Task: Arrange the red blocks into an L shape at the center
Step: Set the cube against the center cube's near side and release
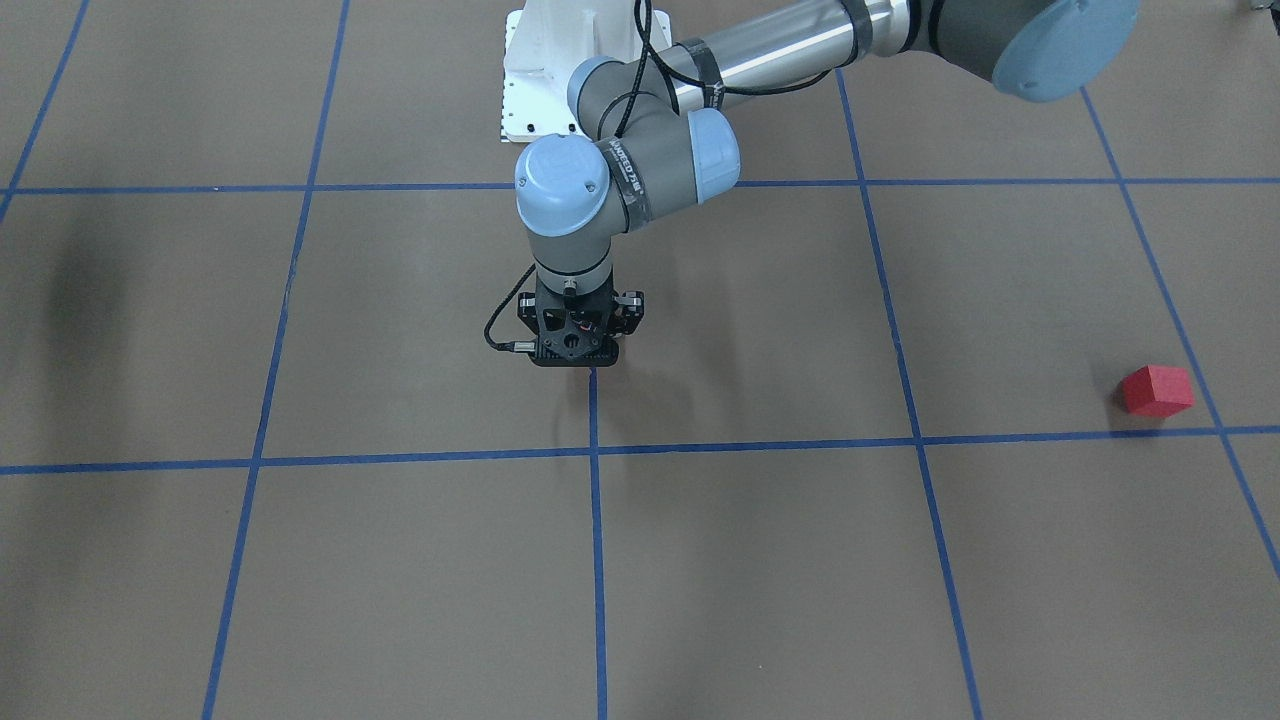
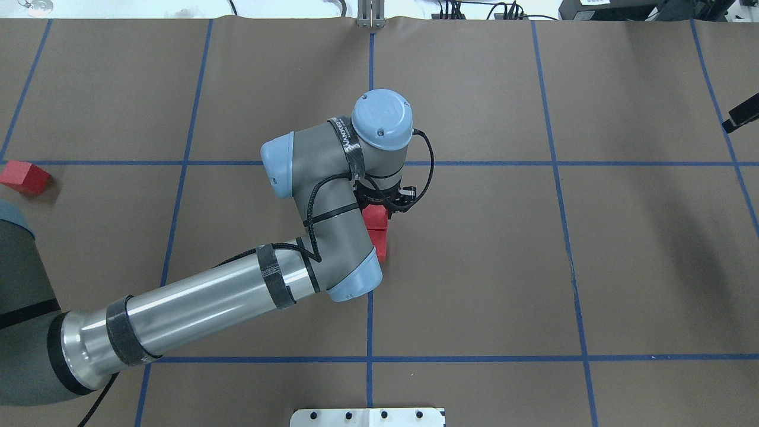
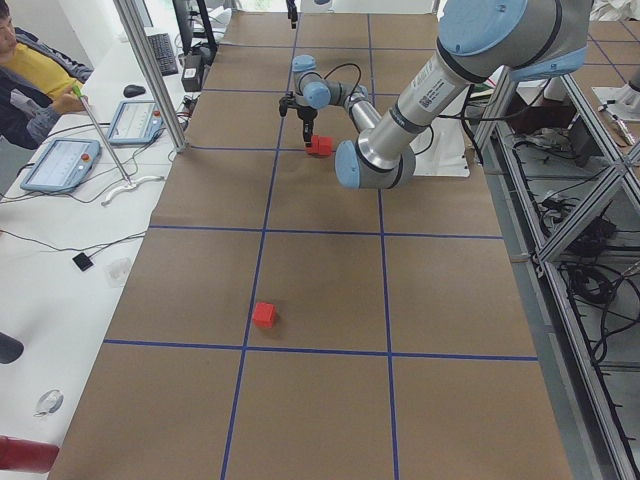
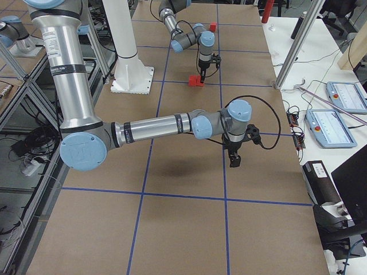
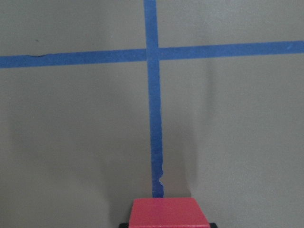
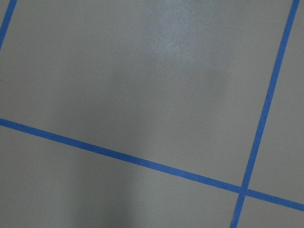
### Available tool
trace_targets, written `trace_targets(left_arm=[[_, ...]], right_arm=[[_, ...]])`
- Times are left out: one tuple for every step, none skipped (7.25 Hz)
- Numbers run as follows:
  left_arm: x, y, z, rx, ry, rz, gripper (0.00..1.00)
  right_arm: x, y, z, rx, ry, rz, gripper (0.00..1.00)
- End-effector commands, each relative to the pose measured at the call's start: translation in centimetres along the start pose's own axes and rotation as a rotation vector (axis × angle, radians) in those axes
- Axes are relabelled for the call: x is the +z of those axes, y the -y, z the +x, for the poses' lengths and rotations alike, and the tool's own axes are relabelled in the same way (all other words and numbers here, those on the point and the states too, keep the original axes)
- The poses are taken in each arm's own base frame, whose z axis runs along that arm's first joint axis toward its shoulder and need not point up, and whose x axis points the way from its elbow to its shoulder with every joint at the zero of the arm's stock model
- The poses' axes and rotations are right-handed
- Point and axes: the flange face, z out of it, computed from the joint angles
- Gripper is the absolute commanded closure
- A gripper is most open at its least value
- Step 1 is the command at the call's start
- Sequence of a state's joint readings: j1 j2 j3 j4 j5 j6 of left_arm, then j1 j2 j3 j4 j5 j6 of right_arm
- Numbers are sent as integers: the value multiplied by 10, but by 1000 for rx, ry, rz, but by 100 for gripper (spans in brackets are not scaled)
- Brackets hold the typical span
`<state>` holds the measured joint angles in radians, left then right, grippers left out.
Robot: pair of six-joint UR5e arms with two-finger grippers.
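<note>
Wide brown surface (image 2: 652,267) here, matte, gridded off by thin blue tape lines (image 2: 474,359). Soft, even light, faint shadows only. Along one side runs a white side surface (image 3: 60,250) carrying two tablets (image 3: 60,165) and aluminium posts (image 3: 150,70). A seated person (image 3: 30,70) is there. Opposite: metal racks (image 3: 580,230), tangled cables.

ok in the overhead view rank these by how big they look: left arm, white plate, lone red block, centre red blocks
1. left arm
2. white plate, though the frame crops it
3. lone block and centre blocks: roughly alike; the arm hides part of the centre ones, so no ranking between them
</note>
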<state>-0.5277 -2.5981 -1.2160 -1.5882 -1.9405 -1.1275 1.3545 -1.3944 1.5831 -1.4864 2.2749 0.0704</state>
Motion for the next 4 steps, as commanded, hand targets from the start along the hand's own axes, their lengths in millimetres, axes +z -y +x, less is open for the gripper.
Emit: trace_targets(left_arm=[[1, 0, -1, -1, 2, -1, 53], [0, 0, -1, 0, 1, 0, 52], [3, 0, -3, -2, 3, -2, 48], [5, 0, -5, -3, 6, -3, 45]], right_arm=[[0, 0, 0, -1, 0, 0, 1], [0, 0, 0, 0, 0, 0, 1], [0, 0, 0, 0, 0, 0, 1], [0, 0, 0, -1, 0, 0, 1]])
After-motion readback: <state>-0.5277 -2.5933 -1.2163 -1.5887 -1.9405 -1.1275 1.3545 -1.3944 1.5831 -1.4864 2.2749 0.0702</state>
